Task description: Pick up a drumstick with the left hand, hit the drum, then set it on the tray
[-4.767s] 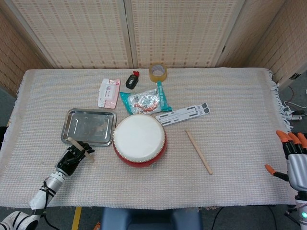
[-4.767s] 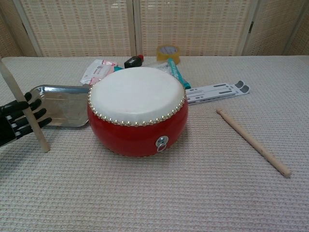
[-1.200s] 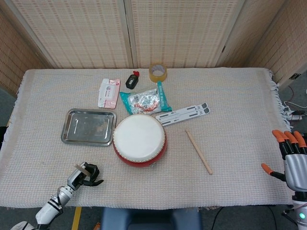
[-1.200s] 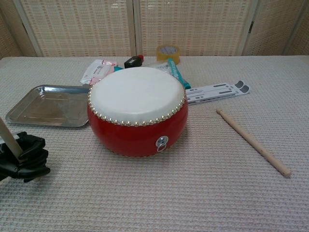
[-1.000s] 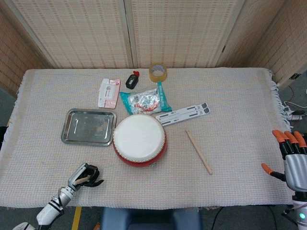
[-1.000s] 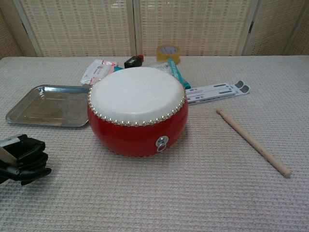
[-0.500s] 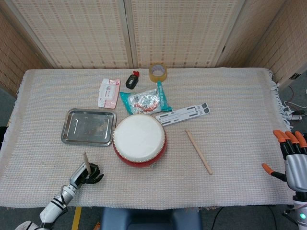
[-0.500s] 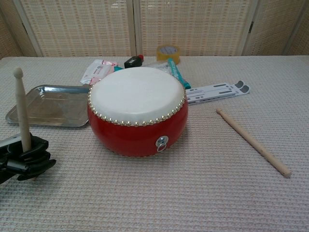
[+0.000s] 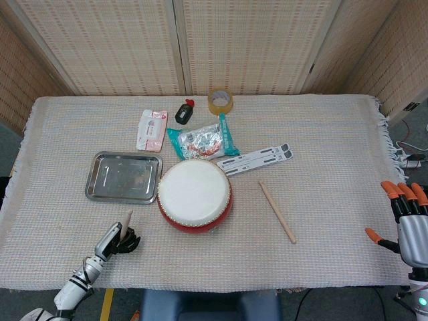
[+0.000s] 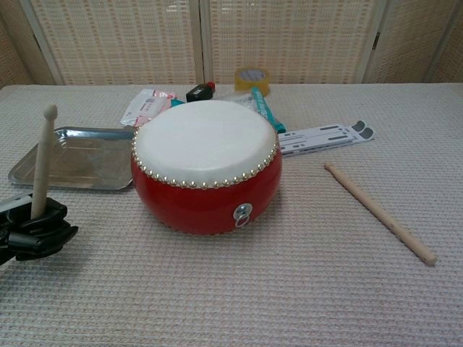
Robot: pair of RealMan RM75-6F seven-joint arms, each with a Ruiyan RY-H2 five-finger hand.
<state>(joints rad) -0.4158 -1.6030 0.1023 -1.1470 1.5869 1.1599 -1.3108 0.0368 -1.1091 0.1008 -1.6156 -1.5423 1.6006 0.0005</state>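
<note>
My left hand [image 9: 118, 241] [image 10: 36, 231], black, grips a wooden drumstick [image 10: 42, 163] [image 9: 125, 223] near the table's front left. The stick stands nearly upright with its rounded tip up, left of the red drum [image 9: 194, 196] [image 10: 206, 166] and apart from it. The steel tray [image 9: 124, 176] [image 10: 72, 159] lies behind the hand, left of the drum, with nothing in it. A second drumstick [image 9: 277, 211] [image 10: 378, 212] lies flat on the cloth right of the drum. My right hand [image 9: 406, 221], with orange fingertips, hangs at the table's right edge, fingers apart and holding nothing.
Behind the drum lie a foil snack pack [image 9: 202, 140], a white packet [image 9: 152, 129], a small black bottle [image 9: 184, 112], a tape roll [image 9: 220, 101] and a white folded strip [image 9: 257, 158]. A woven cloth [image 9: 321, 147] covers the table.
The left hand drew back from the tray's front edge to the front left, dipped the stick low, then swung it up; in the last half second the stick's tip tilted slightly right.
</note>
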